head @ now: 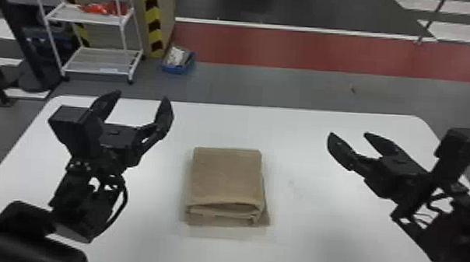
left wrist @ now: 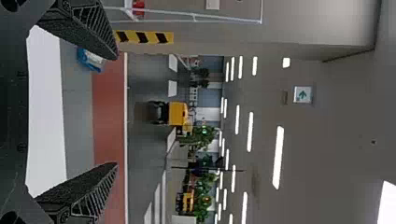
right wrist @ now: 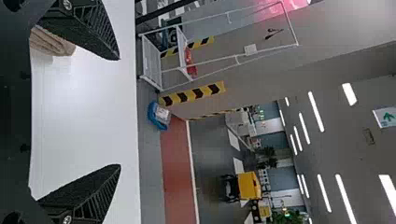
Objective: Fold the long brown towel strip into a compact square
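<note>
The brown towel (head: 225, 175) lies folded into a thick, roughly square stack at the middle of the white table, its layered edge facing the robot and a corner of a lower layer sticking out at the near right. To its left, above the table, my left gripper (head: 141, 102) is open and apart from it. My right gripper (head: 347, 137) stands open on the towel's other side, also not touching it. In the left wrist view the left gripper (left wrist: 116, 111) has its fingers wide apart. Part of the towel (right wrist: 50, 42) shows beside one finger of the right gripper (right wrist: 119, 112) in the right wrist view.
The white table (head: 301, 238) extends around the towel under both arms. Beyond its far edge, on the floor, stand a white wire shelf (head: 98, 60) at the left and a blue bin (head: 178, 61) with things in it.
</note>
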Action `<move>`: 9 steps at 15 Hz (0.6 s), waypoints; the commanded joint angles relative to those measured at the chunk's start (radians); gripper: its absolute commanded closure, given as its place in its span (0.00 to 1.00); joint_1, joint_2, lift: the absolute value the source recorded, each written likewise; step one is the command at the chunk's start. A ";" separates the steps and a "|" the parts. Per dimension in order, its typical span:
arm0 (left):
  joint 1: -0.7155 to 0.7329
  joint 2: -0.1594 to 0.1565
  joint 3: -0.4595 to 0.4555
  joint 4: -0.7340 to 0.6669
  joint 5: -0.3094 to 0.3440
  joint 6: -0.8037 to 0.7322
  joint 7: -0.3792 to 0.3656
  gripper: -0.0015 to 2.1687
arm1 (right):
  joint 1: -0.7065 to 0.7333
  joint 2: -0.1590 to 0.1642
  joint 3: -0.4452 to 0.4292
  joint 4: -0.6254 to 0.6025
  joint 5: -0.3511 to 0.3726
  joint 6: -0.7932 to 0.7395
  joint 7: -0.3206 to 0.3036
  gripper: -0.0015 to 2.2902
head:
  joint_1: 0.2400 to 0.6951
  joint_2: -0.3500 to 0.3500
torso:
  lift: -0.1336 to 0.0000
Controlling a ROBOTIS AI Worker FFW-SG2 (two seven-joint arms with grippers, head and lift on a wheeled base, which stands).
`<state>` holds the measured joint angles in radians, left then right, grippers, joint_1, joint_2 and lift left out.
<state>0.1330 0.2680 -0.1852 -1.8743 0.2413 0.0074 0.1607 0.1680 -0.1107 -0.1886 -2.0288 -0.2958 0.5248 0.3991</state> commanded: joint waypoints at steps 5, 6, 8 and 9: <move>-0.020 -0.046 -0.005 0.096 -0.089 -0.057 -0.003 0.04 | 0.021 0.032 0.067 0.048 0.010 -0.188 -0.052 0.02 | 0.95 0.48 | 0.07; -0.018 -0.044 0.006 0.090 -0.094 -0.033 -0.009 0.04 | 0.021 0.032 0.058 0.053 0.007 -0.188 -0.052 0.02 | 0.96 0.48 | 0.07; -0.018 -0.044 0.041 0.078 -0.088 0.044 -0.033 0.04 | 0.024 0.031 0.041 0.059 0.007 -0.188 -0.048 0.02 | 0.97 0.48 | 0.07; -0.024 -0.043 0.050 0.078 -0.086 0.050 -0.036 0.04 | 0.025 0.031 0.031 0.064 0.004 -0.188 -0.043 0.02 | 0.97 0.48 | 0.07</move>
<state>0.1144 0.2248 -0.1514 -1.7934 0.1524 0.0327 0.1258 0.1908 -0.0798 -0.1445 -1.9712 -0.2887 0.3371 0.3533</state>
